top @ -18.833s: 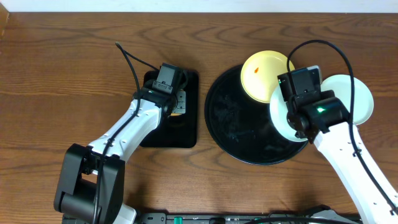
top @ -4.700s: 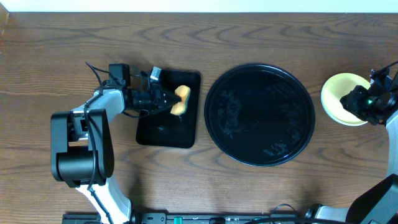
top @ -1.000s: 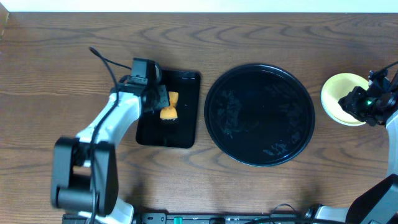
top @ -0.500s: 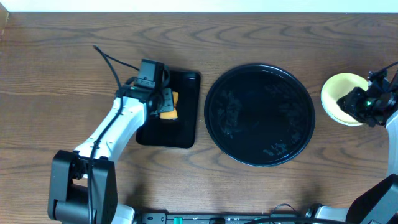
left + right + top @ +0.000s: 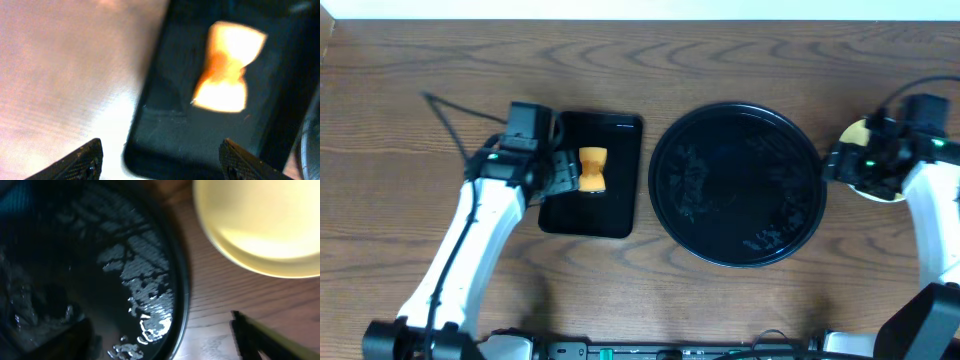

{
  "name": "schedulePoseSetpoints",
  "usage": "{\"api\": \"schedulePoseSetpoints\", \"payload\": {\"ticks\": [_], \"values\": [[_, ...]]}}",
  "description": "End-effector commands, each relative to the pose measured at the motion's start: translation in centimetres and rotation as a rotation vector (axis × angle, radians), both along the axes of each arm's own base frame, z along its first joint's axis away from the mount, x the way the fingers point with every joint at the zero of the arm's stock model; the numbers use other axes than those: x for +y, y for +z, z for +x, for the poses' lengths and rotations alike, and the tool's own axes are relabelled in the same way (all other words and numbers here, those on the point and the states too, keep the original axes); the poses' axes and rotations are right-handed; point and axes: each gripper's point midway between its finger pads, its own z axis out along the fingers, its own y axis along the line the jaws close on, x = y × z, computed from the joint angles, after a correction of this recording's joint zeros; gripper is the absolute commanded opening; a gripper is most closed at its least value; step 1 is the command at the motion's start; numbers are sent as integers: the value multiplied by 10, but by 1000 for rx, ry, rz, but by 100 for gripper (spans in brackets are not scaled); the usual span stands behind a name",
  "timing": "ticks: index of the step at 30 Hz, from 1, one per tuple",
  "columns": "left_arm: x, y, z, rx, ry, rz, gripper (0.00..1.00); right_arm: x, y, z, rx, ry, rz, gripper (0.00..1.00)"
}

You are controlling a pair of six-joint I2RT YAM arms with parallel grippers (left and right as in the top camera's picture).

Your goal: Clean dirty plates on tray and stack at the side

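Progress: round tray holds no plates; yellow plate sits just beside it, anything stacked beneath hidden. Left gripper, by sponge on small tray, and right gripper, near that plate, both gape wide, empty. Task seemingly near complete.

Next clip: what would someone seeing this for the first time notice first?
The big round black tray fills the middle of the table, glossy and with no plate on it. To its left a yellow-orange sponge lies on a smaller rectangular tray, the open left gripper beside it. At the far right a pale yellow plate sits on the table, partly hidden by the open right gripper.
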Motion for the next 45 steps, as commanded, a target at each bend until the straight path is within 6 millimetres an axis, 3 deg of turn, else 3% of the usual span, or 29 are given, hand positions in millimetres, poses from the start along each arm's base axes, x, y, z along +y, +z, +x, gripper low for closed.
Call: {"api": "schedulePoseSetpoints", "payload": {"ticks": [1, 8, 15, 22, 32, 45], "values": [[23, 1, -21, 61, 107, 17, 75, 17, 6, 4, 3, 79, -82, 99], [33, 20, -43, 9, 139, 11, 75, 44, 18, -1, -21, 122, -87, 99], [33, 41, -62, -205, 129, -8, 76, 54, 55, -8, -199, 146, -132, 99], [34, 57, -81, -417, 136, -35, 76, 46, 84, -46, -382, 59, -192, 99], [34, 61, -84, -439, 136, -37, 77, 45, 82, -90, -348, 64, -186, 99], [34, 60, -84, -436, 136, -36, 77, 45, 78, -95, -320, 66, -186, 99]]}}
